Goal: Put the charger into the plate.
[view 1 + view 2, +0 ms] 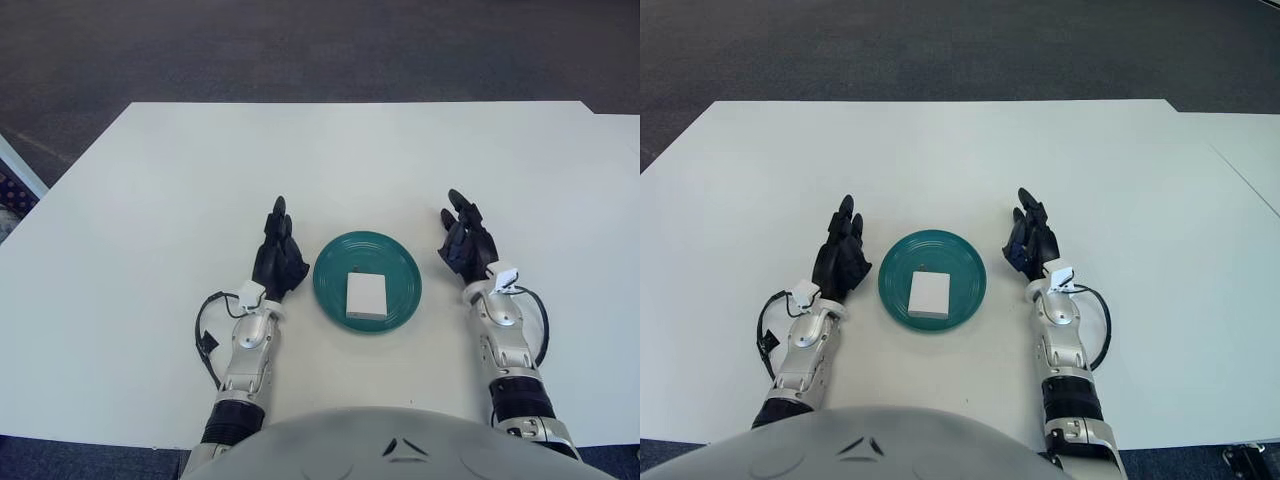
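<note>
Nearest the camera, the robot's grey torso fills the bottom edge, with both forearms reaching forward over the white bench. A black cable loops beside the left wrist, and another curls by the right wrist.

A little farther out lies the teal plate, flat on the bench between the two arms. The charger, a small white square block, rests inside the plate, toward its near side, flat and clear of the rim.

The left robot hand shows just beside the plate's left edge, close to the rim but not touching it as far as can be seen. Its dark fingers are stretched forward and held loosely together, gripping nothing. The right robot hand shows to the right of the plate, with a clear strip of bench between them. Its fingers are extended and slightly fanned, holding nothing. Whether either palm touches the bench cannot be told.

The charger sits apart from both hands, roughly midway between them and level with the wrists. Nothing stands between it and either hand except the plate's low rim.

Beyond the hands the bench runs on to its far edge, and past that lies dark grey floor.
</note>
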You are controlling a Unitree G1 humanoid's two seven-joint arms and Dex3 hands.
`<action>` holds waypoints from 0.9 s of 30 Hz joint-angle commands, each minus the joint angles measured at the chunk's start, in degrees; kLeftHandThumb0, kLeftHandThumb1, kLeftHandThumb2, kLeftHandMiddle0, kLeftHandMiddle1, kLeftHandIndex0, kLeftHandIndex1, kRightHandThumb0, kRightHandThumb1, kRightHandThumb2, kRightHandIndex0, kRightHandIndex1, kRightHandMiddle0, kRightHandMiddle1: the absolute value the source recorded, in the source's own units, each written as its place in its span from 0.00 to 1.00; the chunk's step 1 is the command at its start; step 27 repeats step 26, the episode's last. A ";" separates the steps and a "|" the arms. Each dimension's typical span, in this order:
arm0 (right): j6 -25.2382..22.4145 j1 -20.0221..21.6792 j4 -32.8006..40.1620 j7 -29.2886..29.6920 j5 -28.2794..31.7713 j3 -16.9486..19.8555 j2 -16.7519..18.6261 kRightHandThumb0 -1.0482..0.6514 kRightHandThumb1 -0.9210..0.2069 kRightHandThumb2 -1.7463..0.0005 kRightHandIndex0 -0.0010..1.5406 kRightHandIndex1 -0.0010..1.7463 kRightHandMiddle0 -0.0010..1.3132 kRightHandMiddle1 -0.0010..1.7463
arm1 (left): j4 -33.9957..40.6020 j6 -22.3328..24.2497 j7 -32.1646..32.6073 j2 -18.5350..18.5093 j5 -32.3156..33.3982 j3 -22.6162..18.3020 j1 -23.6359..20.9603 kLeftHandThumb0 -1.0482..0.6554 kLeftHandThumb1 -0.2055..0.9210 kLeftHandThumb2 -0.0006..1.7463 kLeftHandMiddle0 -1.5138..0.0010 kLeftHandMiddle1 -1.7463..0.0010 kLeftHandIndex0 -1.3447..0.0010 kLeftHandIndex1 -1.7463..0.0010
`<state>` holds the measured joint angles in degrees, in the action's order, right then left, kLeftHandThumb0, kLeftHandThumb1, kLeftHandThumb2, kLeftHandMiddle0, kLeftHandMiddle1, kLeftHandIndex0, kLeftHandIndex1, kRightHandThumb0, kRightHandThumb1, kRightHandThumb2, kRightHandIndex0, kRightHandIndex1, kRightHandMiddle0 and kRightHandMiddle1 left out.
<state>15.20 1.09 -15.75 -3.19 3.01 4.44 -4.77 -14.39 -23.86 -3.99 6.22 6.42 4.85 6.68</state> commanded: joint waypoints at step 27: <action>3.51 -1.54 -3.54 0.59 -1.30 -1.42 1.82 0.08 0.00 0.37 0.05 0.00 0.00 0.11 | -1.72 7.07 10.52 -3.12 -9.40 -5.22 -7.26 0.02 1.00 0.57 0.82 1.00 0.99 0.62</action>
